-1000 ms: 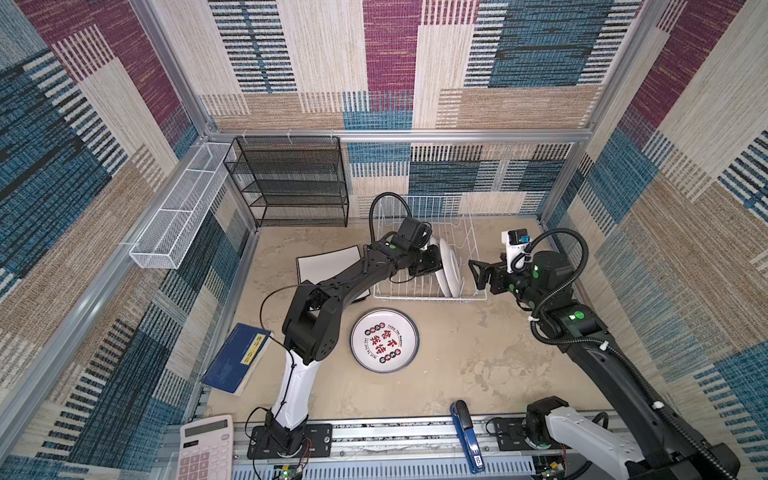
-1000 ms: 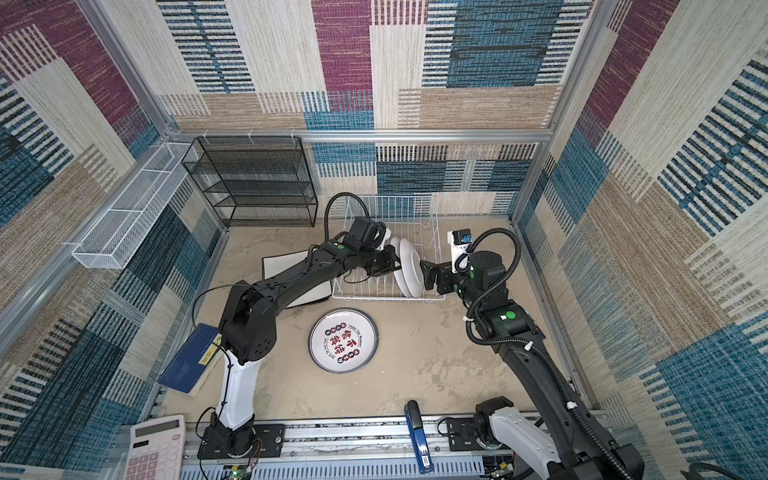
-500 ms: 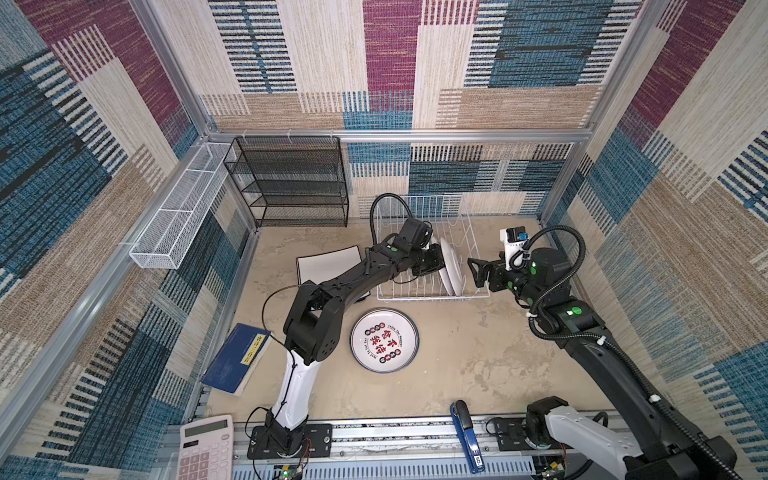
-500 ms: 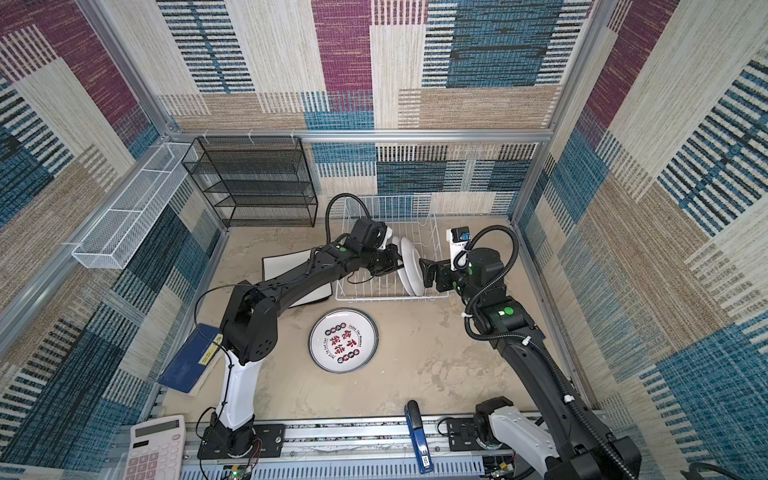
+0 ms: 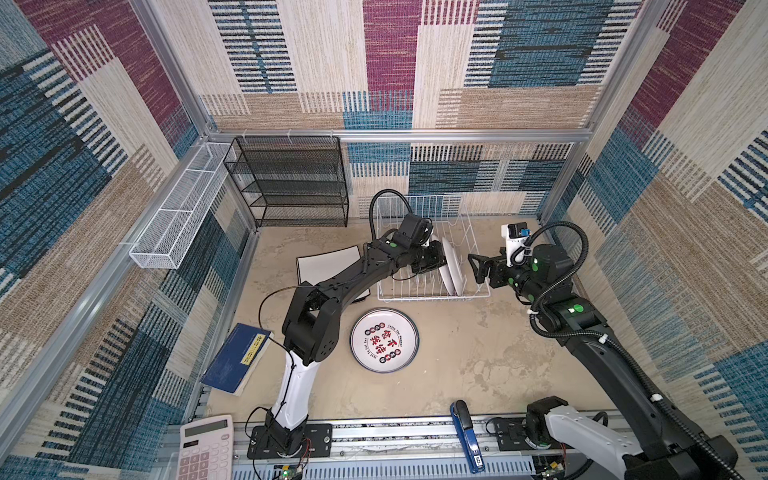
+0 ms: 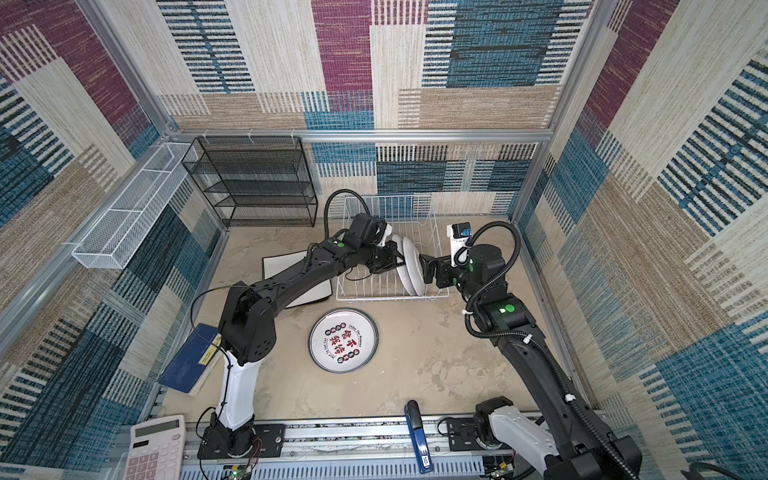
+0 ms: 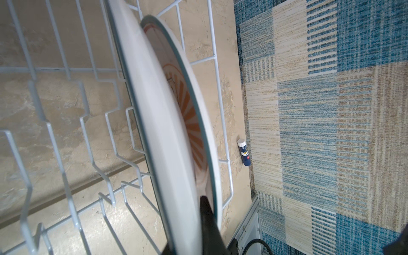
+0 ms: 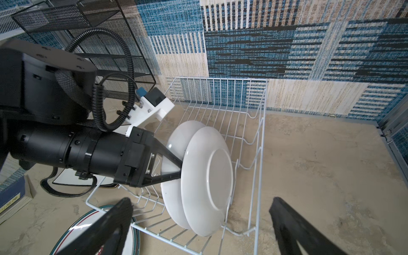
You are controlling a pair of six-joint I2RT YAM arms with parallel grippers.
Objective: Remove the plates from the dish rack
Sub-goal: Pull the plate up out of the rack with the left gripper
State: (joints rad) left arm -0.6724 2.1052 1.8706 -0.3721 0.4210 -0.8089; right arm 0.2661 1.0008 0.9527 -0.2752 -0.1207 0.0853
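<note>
Right claw (image 5: 474,269) open; left claw (image 8: 180,170) clamps plate (image 8: 183,136).

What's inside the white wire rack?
Two round white plates stand on edge in the dish rack; the left gripper is shut on one's rim. Their overlapping faces are mostly hidden; only part of an orange sunburst shows.

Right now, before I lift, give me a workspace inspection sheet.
Surface: table mottled beige, nothing spilled seen.
Job's things: dish rack holds two upright round plates, the gripped plate and the sunburst plate; printed plate and square plate lie flat outside.
Clutter: book, calculator, stapler in front; small tube by the wall.
Grippers: left gripper shut on the gripped plate's rim; right gripper open, facing the sunburst plate's back.
Cables: thin cable loops off left arm; left hose, right hose unsnagged.
Surroundings: black shelf, white basket, patterned walls.
</note>
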